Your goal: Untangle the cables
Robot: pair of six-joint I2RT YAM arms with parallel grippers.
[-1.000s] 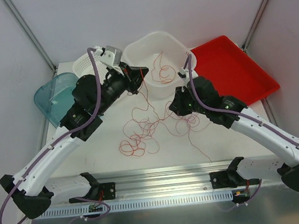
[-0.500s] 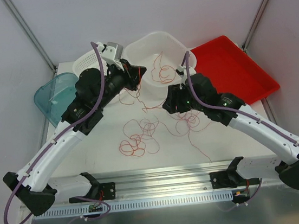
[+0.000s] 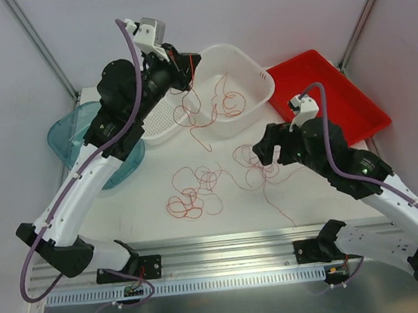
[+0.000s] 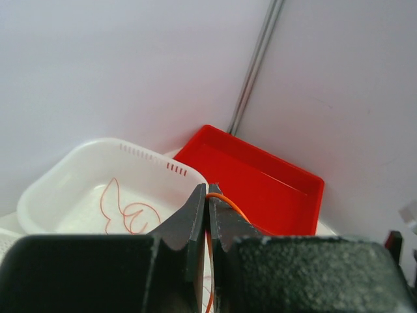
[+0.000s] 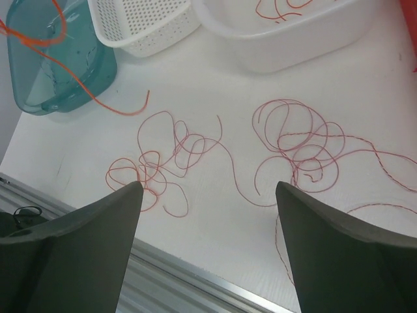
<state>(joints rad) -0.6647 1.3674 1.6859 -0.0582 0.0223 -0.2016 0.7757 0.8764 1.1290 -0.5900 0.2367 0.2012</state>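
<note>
1. From above, we see the left hand (image 3: 186, 58) raised over the back of the tabletop (image 3: 143, 181), at the far-left corner of the white tub (image 3: 258, 82). One strand of the cables (image 3: 194, 190) hangs from it, down past the tub's rim.
2. Only the left wrist view shows the grip itself: the fingers are pressed together, clamped on an orange strand that arcs over their tips. The red tray (image 3: 339, 98) stands behind them.
3. From above, the right hand (image 3: 259, 151) is held up over the right clump of cable, but we cannot read its fingers there. The right wrist view shows them spread wide apart, with nothing between them.
4. Both of those views show two loose clumps of loops lying on the tabletop, joined by a single strand. The top view adds more loops inside the tub.
5. The right wrist view alone shows a brighter orange strand crossing in front of the teal bin (image 5: 52, 72), next to the white basket (image 5: 143, 26).
</note>
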